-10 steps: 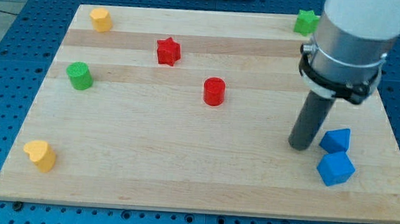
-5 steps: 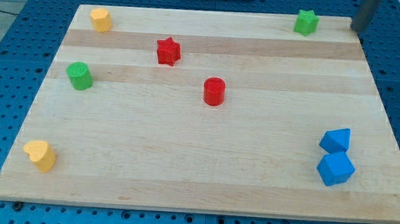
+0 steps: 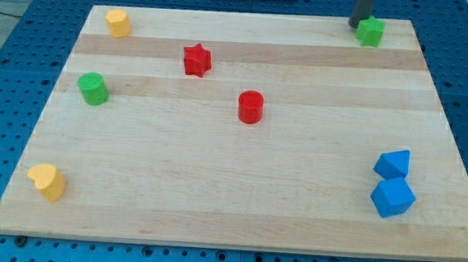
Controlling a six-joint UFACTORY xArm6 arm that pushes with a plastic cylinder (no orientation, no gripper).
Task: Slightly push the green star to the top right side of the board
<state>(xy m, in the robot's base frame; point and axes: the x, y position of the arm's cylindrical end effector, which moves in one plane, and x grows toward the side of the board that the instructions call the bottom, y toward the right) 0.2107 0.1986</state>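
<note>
My tip stands upright at the view's top right edge.

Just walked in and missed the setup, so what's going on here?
My tip sits at the top edge of the wooden board, against the left side of the green star near the top right corner, placed to nudge it rightward. The red star, red cylinder and the other blocks stand apart, untouched.

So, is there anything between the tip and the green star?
Nothing: in the camera view my tip stands right against the green star, on its left side.
</note>
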